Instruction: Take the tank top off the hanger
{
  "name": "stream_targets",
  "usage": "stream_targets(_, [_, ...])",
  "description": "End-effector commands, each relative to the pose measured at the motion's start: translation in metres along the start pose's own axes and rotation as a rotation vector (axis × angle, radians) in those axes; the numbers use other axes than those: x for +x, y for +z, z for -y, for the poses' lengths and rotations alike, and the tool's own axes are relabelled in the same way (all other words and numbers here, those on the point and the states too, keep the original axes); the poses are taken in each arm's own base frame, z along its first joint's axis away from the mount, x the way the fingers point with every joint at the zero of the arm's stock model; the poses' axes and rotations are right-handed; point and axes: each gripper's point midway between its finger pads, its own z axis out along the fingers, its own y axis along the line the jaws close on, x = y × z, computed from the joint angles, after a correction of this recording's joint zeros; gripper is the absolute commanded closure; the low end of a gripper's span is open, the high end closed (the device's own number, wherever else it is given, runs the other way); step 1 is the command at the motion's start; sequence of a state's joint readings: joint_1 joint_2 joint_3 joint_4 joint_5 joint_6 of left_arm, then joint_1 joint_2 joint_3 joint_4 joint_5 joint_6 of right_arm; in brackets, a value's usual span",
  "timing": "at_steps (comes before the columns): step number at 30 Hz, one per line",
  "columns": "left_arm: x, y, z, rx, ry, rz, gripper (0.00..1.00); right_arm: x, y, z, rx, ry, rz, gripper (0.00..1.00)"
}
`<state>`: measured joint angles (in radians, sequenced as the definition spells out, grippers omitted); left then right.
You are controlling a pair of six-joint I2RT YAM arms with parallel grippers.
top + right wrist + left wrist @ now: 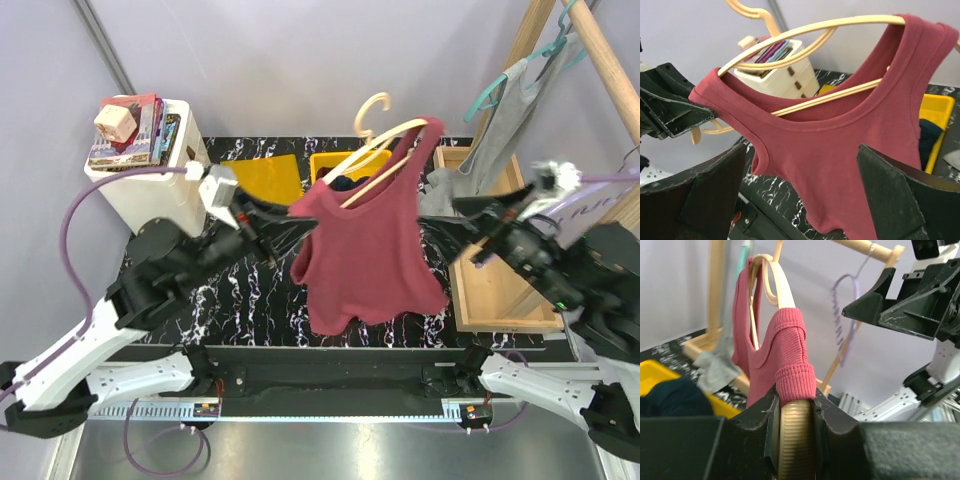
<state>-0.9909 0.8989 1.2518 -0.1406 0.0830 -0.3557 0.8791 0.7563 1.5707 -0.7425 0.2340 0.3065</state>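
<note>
Hanger (776, 287) clamped in left tool (796, 407) reaching rightward; right tool (801, 150) gapes opposite.

Place: I'm working in a robot lab cell.
Evidence: plain grey partition walls (300, 60), arm mounting rail (330, 410) near, wooden clothes rack (605, 55) far right.

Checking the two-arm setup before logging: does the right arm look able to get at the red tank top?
Probably yes. The right pincer stands open, facing the tank top with nothing between them. The left pincer clamps the far end of the hanger, leaving the near shoulder free.
</note>
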Motion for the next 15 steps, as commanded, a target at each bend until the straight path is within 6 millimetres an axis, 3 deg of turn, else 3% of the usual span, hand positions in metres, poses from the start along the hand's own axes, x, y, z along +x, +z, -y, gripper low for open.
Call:
stream_targets(1, [0.007,-0.031,-0.024,-0.117,0.011,0.047,1.00,0.020,0.058,-0.041,-0.172,-0.052,-0.063,0.00])
stream_targets(3, [0.023,-0.040,-0.028,-0.120,-0.001,0.026,1.00,0.023,0.077,-0.048,-0.187,-0.065,-0.079,0.00])
stream_targets(4, [0.029,-0.042,-0.029,-0.121,-0.013,0.014,1.00,0.037,0.097,-0.047,-0.169,-0.073,-0.118,0.00])
stream_targets(7, [0.052,-0.049,-0.035,-0.129,-0.022,-0.040,1.00,0.048,0.126,-0.046,-0.145,-0.082,-0.127,0.00])
stream_targets(13, [0.068,-0.066,-0.043,-0.162,-0.010,-0.069,1.00,0.069,0.161,-0.042,-0.124,-0.120,-0.141,0.02])
stream_targets(15, [0.071,-0.068,-0.041,-0.149,-0.011,-0.091,1.00,0.073,0.170,-0.035,-0.088,-0.124,-0.124,0.08])
